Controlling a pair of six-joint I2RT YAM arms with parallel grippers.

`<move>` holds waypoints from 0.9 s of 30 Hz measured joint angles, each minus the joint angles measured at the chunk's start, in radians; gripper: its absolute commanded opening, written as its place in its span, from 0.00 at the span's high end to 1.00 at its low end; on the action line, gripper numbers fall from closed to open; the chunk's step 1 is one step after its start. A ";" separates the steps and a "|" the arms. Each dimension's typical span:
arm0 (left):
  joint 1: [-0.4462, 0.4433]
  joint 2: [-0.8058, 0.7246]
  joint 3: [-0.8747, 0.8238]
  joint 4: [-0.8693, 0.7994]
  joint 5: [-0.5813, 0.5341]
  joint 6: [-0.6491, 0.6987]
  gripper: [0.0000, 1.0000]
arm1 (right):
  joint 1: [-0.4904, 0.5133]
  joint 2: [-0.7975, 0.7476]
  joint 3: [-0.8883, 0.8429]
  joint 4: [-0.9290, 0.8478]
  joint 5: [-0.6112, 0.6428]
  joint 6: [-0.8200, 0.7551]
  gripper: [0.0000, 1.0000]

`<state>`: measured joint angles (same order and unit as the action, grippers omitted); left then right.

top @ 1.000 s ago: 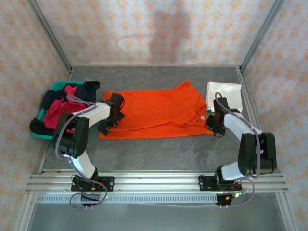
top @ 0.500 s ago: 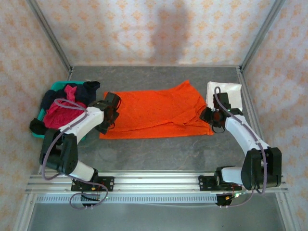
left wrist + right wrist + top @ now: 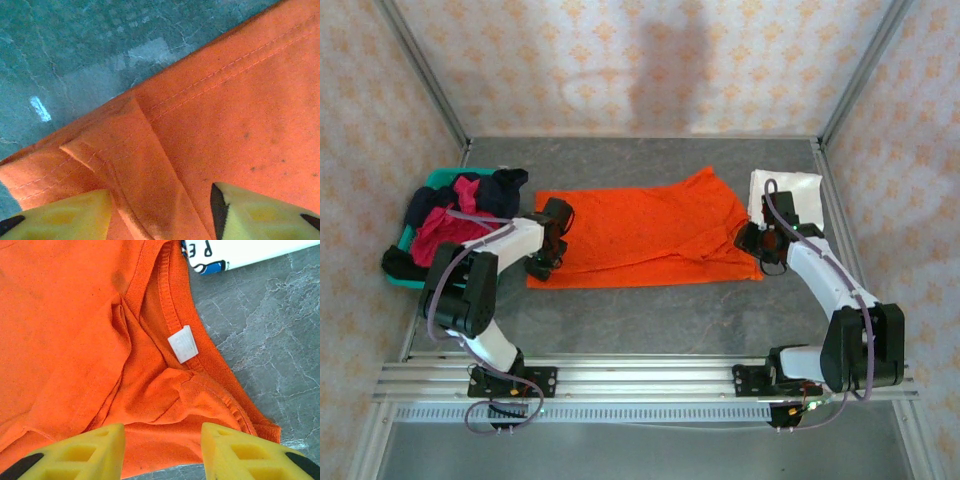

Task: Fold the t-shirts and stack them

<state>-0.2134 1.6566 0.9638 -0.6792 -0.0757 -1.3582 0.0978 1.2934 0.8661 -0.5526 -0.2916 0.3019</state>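
Observation:
The bright orange t-shirt lies spread flat across the table's middle, collar to the right. My left gripper is low over its left hem corner. The yellow fingers stand apart on either side of a raised fold, and the gripper is open. My right gripper hovers at the collar, open, with bunched orange cloth and the white neck tag just ahead. A folded white t-shirt lies beyond it, its edge showing in the right wrist view.
A teal basket at the left edge holds a heap of crimson-pink and dark navy shirts. Bare grey tabletop runs in front of the orange shirt. Metal frame posts and a patterned backdrop ring the table.
The left jaws have narrowed around the hem fold, and that arm's elbow swung out and back. The right jaws widened, and the right arm stretched forward to the collar.

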 measured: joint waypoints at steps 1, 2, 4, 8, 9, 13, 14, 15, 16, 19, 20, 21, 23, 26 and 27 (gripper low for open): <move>0.002 0.003 0.000 0.004 0.003 -0.002 0.59 | 0.000 0.000 0.000 0.000 0.000 0.000 0.56; 0.006 0.007 0.000 0.008 0.008 -0.001 0.63 | 0.000 0.000 0.000 0.000 0.000 0.000 0.56; 0.011 0.016 0.004 0.011 0.014 -0.002 0.66 | 0.000 0.000 0.000 0.000 0.000 0.000 0.56; 0.014 0.029 0.035 0.011 0.015 -0.002 0.67 | 0.000 0.000 0.003 0.000 0.000 0.000 0.56; 0.015 0.033 0.045 0.011 0.014 0.000 0.70 | 0.000 0.000 0.004 0.000 0.000 0.000 0.56; 0.026 0.066 0.096 0.014 0.016 0.019 0.80 | 0.000 0.000 0.009 0.000 0.000 -0.004 0.56; 0.030 0.078 0.107 0.015 0.016 0.024 0.80 | 0.000 0.000 0.011 0.000 0.000 -0.005 0.56; 0.033 0.089 0.117 0.014 0.015 0.025 0.81 | 0.000 0.000 0.013 0.000 0.000 -0.007 0.56; 0.036 0.101 0.127 0.014 0.015 0.027 0.81 | 0.000 0.000 0.014 0.000 0.000 -0.008 0.56; 0.044 0.127 0.159 0.014 0.015 0.038 0.81 | 0.000 0.000 0.017 0.000 -0.002 -0.008 0.56; 0.047 0.133 0.171 0.014 0.015 0.041 0.80 | 0.000 0.000 0.018 0.000 -0.005 -0.011 0.56; 0.049 0.137 0.179 0.014 0.015 0.044 0.76 | 0.001 0.000 0.019 0.000 -0.010 -0.011 0.56; 0.055 0.146 0.196 0.014 0.015 0.052 0.64 | 0.008 0.000 0.023 -0.001 -0.017 -0.019 0.56; 0.066 0.161 0.214 0.013 0.015 0.068 0.49 | 0.033 0.003 0.036 0.000 -0.030 -0.034 0.56; 0.069 0.165 0.220 0.013 0.015 0.076 0.46 | 0.044 0.003 0.040 0.001 -0.035 -0.040 0.56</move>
<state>-0.1448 1.8214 1.1835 -0.6659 -0.0608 -1.2819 0.1417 1.2964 0.9058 -0.5514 -0.3264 0.2615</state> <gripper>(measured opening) 0.481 0.439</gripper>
